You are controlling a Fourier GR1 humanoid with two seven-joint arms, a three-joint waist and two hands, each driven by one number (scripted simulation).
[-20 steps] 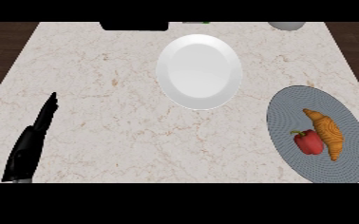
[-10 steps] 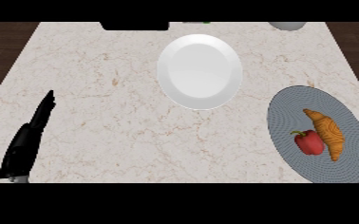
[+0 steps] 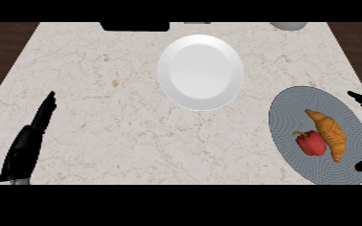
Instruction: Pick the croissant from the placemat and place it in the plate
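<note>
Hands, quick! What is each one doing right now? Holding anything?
Left hand: open, fingers straight, holding nothing, at the counter's left edge.
Right hand: only dark tips show at the right edge; open or shut cannot be told.

desk (image 3: 106, 100): pale stone look, marble-like, beige with thin brown veining; smooth, low sheen
desk surround (image 3: 14, 43): dark brown strips at the far corners, wood look, matt
plate (image 3: 201, 72): white, ceramic look, smooth, soft gloss, lighter around the rim
placemat (image 3: 297, 110): grey-blue, woven or ribbed look, fine concentric lines, matt
croissant (image 3: 328, 133): golden-orange crust, ridged, baked look, slight sheen
red pepper (image 3: 310, 142): deep red skin, smooth, glossy; small dark green stem
left hand (image 3: 28, 141): black, plastic or rubber look, matt, fingers (image 3: 47, 106) plain and smooth
grey object at far edge (image 3: 288, 26): pale grey, smooth, material cannot tell
black object at far edge (image 3: 134, 26): flat black, matt, material cannot tell
</note>
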